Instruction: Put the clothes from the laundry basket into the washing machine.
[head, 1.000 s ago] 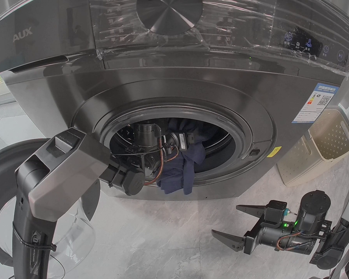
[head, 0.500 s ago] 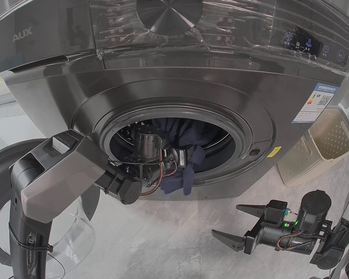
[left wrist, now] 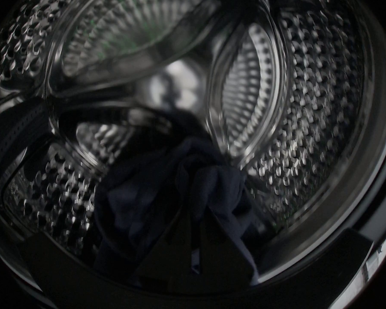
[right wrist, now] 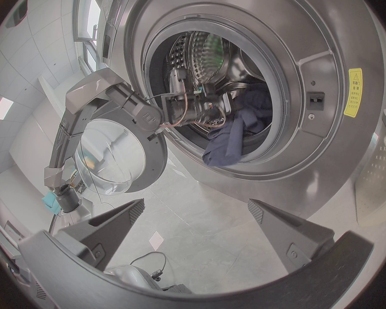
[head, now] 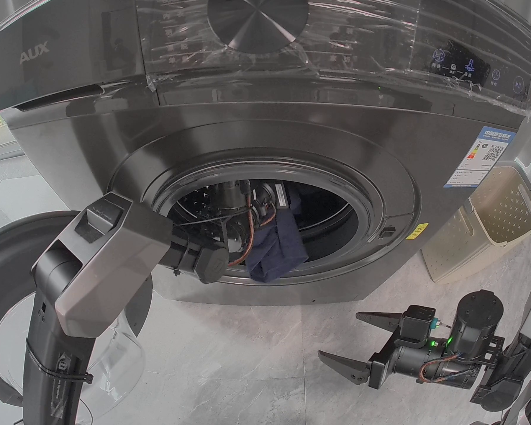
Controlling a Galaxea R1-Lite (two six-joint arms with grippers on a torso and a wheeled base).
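The loading step is in hand. The left gripper [right wrist: 218, 108] is reached through the washer [head: 366, 149] opening into the drum [left wrist: 313, 108], and it is shut, though whether it is pinching cloth cannot be told in the dark interior. A dark blue garment [head: 277, 249] is lodged half in: part of it is bunched on the drum floor, while a fold is draped out over the lower rim of the opening. The door [head: 6, 278] is swung wide on the robot's left. The right gripper [head: 340, 336] is held low above the floor in front of the washer, its jaws spread and nothing between them. The basket [head: 501, 219] is stood on the floor just beside the washer on the right; no clothing is seen in the part of it that shows.

By judgement, the next move calls for the hanging fold to be pushed or drawn fully inside, so that nothing is trapped at the rim, and then for the left arm to be withdrawn.
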